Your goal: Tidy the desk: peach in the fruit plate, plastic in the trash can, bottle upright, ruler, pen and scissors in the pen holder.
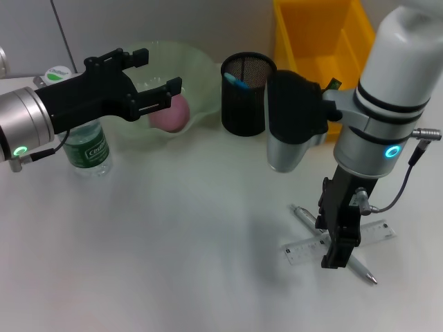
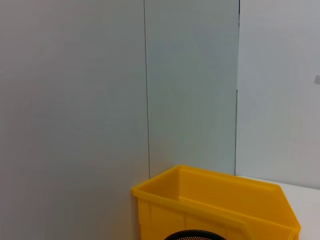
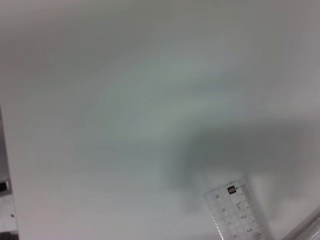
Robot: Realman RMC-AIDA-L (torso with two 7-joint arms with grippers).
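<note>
Ruler point(image 1: 339, 243) and pen point(image 1: 360, 268) lie under right pincer point(image 1: 335, 261), which is open.

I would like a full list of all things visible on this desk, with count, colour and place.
peach: one, pink, inside the plate
plate: one, pale green, far left of desk
bottle: one, clear with green label, upright, left of plate
pen holder: one, black mesh, far centre, a blue thing inside
bin: one, yellow, far right behind the holder
ruler: one, clear, flat on desk near right
pen: one, silver, lying across the ruler
left tool: black, open, over the plate
right tool: black, down over ruler and pen
</note>
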